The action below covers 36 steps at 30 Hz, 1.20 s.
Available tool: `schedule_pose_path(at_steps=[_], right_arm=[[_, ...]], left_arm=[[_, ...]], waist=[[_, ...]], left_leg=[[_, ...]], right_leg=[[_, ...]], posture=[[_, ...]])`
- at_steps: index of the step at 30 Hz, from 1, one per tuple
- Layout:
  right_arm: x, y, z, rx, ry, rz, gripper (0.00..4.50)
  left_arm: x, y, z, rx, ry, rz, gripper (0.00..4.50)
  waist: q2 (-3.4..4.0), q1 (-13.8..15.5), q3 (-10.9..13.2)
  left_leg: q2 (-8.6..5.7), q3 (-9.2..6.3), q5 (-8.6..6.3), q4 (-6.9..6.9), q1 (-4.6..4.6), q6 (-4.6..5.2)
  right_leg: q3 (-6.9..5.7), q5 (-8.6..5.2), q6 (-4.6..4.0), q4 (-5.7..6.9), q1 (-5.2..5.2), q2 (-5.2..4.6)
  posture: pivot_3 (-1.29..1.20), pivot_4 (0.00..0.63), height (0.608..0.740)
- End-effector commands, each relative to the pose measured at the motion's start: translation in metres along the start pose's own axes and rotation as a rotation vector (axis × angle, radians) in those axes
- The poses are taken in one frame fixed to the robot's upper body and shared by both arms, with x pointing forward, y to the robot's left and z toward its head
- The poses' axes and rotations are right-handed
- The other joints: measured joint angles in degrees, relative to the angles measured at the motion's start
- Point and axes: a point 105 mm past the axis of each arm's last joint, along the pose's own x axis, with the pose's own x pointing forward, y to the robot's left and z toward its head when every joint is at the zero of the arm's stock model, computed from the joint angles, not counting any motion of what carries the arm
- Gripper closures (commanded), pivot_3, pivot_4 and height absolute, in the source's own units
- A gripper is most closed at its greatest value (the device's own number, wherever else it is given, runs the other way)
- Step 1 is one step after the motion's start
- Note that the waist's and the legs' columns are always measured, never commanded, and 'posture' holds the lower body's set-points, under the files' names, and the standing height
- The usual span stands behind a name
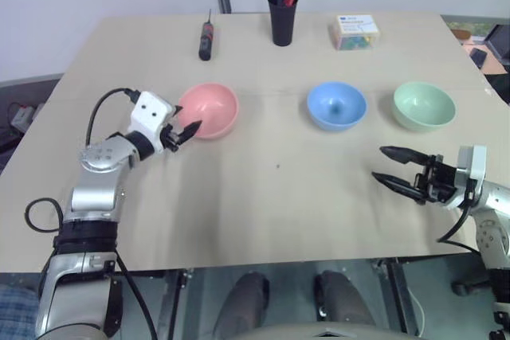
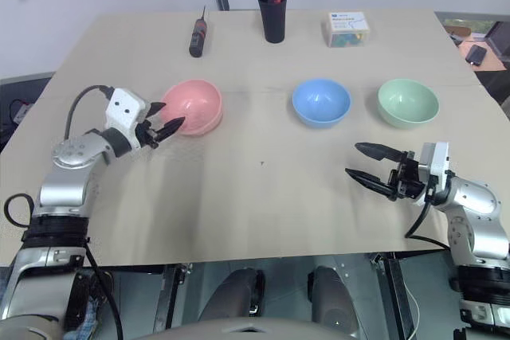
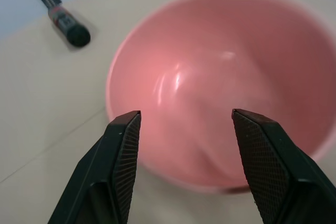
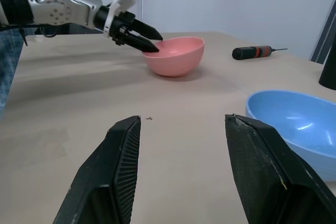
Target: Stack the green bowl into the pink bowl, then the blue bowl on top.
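1. Beige table [image 1: 263, 220] holds three bowls in a row, well apart from each other.
2. Green bowl [image 1: 424, 106] sits on the robot's right, blue bowl [image 1: 337, 105] in the middle, pink bowl [image 1: 209, 110] on the left.
3. Each bowl is empty and upright. Nothing looks stacked yet, so both steps are still to do.
4. Left gripper [image 1: 185, 130] is at the near rim of the pink bowl. Its fingers are apart and hold nothing.
5. Right gripper [image 1: 397, 168] hangs over bare table, near the green bowl but not touching it. Its fingers are apart too, with nothing between them.
6. Far back sit a screwdriver [image 1: 206, 40], a black cup of pens [image 1: 282, 15] and a small box [image 1: 355, 31].
7. None of these lie between the bowls, so the way looks free.
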Motion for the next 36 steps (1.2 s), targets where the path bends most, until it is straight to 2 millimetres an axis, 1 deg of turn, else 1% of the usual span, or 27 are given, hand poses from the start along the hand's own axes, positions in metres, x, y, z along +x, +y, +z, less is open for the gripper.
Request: schedule_pose_path(at_steps=[1, 4, 6, 10, 15, 16, 18, 19, 21, 23, 25, 26, 29, 31, 33, 36], right_arm=[[0.003, 0.001, 0.011, -0.041, -0.028, 0.008, 1.83], [0.002, 0.000, 0.013, -0.052, -0.026, -0.001, 1.83], [0.001, 0.000, 0.013, -0.054, -0.021, -0.006, 1.83], [-0.003, 0.001, 0.011, -0.051, -0.010, -0.021, 1.83], [-0.005, 0.002, 0.008, -0.044, 0.000, -0.031, 1.83], [-0.006, 0.003, 0.007, -0.043, 0.004, -0.031, 1.74], [-0.007, 0.003, 0.006, -0.042, 0.008, -0.030, 1.74], [-0.007, 0.003, 0.006, -0.041, 0.008, -0.030, 1.74], [-0.007, 0.003, 0.005, -0.040, 0.011, -0.030, 1.74], [-0.008, 0.002, 0.005, -0.039, 0.014, -0.030, 1.74], [-0.009, 0.002, 0.005, -0.039, 0.017, -0.030, 1.74], [-0.009, 0.002, 0.004, -0.039, 0.019, -0.031, 1.74], [-0.011, 0.001, 0.004, -0.041, 0.024, -0.034, 1.74], [-0.011, 0.001, 0.005, -0.043, 0.025, -0.036, 1.74], [-0.011, 0.001, 0.005, -0.043, 0.026, -0.037, 1.74], [-0.013, 0.001, 0.005, -0.044, 0.030, -0.043, 1.74]], left_arm=[[0.010, 0.005, 0.009, 0.087, 0.007, -0.023, 1.58], [0.022, 0.007, 0.022, 0.124, -0.025, -0.040, 1.58], [0.026, 0.008, 0.029, 0.132, -0.050, -0.048, 1.58], [0.027, 0.007, 0.057, 0.039, -0.181, -0.108, 1.58], [0.024, 0.000, 0.061, -0.005, -0.222, -0.169, 1.58], [0.023, 0.000, 0.062, -0.020, -0.232, -0.176, 1.03], [0.018, -0.008, 0.068, -0.043, -0.272, -0.236, 0.44], [0.016, -0.010, 0.072, -0.053, -0.296, -0.249, 0.02], [0.012, -0.015, 0.081, -0.079, -0.347, -0.278, 0.02], [0.010, -0.019, 0.084, -0.096, -0.359, -0.305, 0.02], [0.008, -0.023, 0.079, -0.091, -0.338, -0.325, 0.02], [0.008, -0.025, 0.073, -0.084, -0.309, -0.334, 0.02], [0.012, -0.028, 0.044, -0.039, -0.152, -0.325, 0.02], [0.014, -0.027, 0.031, 0.007, -0.069, -0.316, 0.02], [0.015, -0.026, 0.024, 0.048, -0.021, -0.317, 0.02], [0.019, -0.024, 0.023, 0.056, 0.009, -0.317, 0.02]], waist=[[0.00, 0.04, 0.00], [-0.01, 0.02, 0.01], [-0.02, -0.02, 0.01], [-0.02, -0.15, 0.01], [-0.02, -0.33, 0.01], [-0.02, -0.32, 0.01], [-0.02, -0.32, 0.01], [-0.02, -0.29, 0.01], [-0.02, -0.24, 0.01], [-0.02, -0.17, 0.01], [-0.02, -0.19, 0.00], [-0.02, -0.19, 0.00], [-0.01, -0.40, 0.00], [-0.01, -0.35, 0.00], [-0.01, -0.27, 0.00], [-0.01, -0.19, 0.00]], left_leg=[[0.00, -0.02, 0.00, 0.00, -0.01, 0.00], [-0.02, -0.03, 0.00, 0.01, -0.03, -0.01], [-0.02, -0.03, 0.00, 0.02, -0.05, 0.00], [-0.02, 0.00, 0.00, 0.02, -0.05, -0.01], [0.00, 0.00, 0.01, 0.04, -0.05, -0.01], [0.00, 0.00, 0.01, 0.05, -0.05, -0.01], [0.01, 0.00, 0.01, 0.07, -0.05, -0.01], [0.02, 0.00, 0.01, 0.07, -0.05, -0.01], [0.03, -0.01, 0.01, 0.09, -0.06, -0.01], [0.03, -0.02, 0.01, 0.12, -0.07, -0.01], [0.03, -0.02, 0.01, 0.15, -0.07, -0.01], [0.03, -0.02, 0.01, 0.15, -0.06, -0.01], [0.03, 0.00, 0.01, 0.15, -0.04, -0.01], [0.02, 0.00, 0.01, 0.14, -0.03, -0.01], [0.02, 0.00, 0.01, 0.15, -0.03, 0.00], [0.02, 0.00, 0.00, 0.15, -0.04, 0.00]], right_leg=[[-0.01, 0.00, 0.00, 0.01, 0.00, 0.00], [-0.05, 0.00, 0.00, 0.01, -0.01, 0.01], [-0.04, 0.00, 0.00, 0.00, -0.02, 0.01], [-0.02, 0.00, 0.00, 0.00, -0.04, 0.01], [-0.01, 0.00, 0.00, 0.03, -0.05, 0.03], [-0.01, 0.00, 0.00, 0.04, -0.04, 0.04], [-0.01, 0.00, 0.00, 0.05, -0.04, 0.05], [-0.01, 0.00, 0.00, 0.05, -0.04, 0.05], [0.00, 0.00, 0.00, 0.04, -0.04, 0.04], [-0.02, 0.00, 0.00, 0.05, -0.04, 0.04], [-0.02, 0.00, 0.00, 0.07, -0.03, 0.04], [-0.02, 0.00, 0.00, 0.08, -0.02, 0.04], [0.02, 0.00, 0.00, 0.09, -0.02, 0.08], [0.02, 0.00, 0.00, 0.10, -0.02, 0.10], [0.01, 0.00, 0.00, 0.11, -0.02, 0.12], [0.02, 0.00, 0.00, 0.10, -0.02, 0.11]], posture=[[0.00, 0.150, 0.740], [0.00, 0.150, 0.740], [0.00, 0.150, 0.740], [0.00, 0.150, 0.740], [0.00, 0.150, 0.740], [0.00, 0.150, 0.740], [0.00, 0.150, 0.740], [0.00, 0.150, 0.740], [0.00, 0.150, 0.740], [0.00, 0.150, 0.740], [0.00, 0.150, 0.740], [0.00, 0.150, 0.740], [0.00, 0.150, 0.740], [0.00, 0.150, 0.740], [0.00, 0.150, 0.740], [0.00, 0.150, 0.740]])
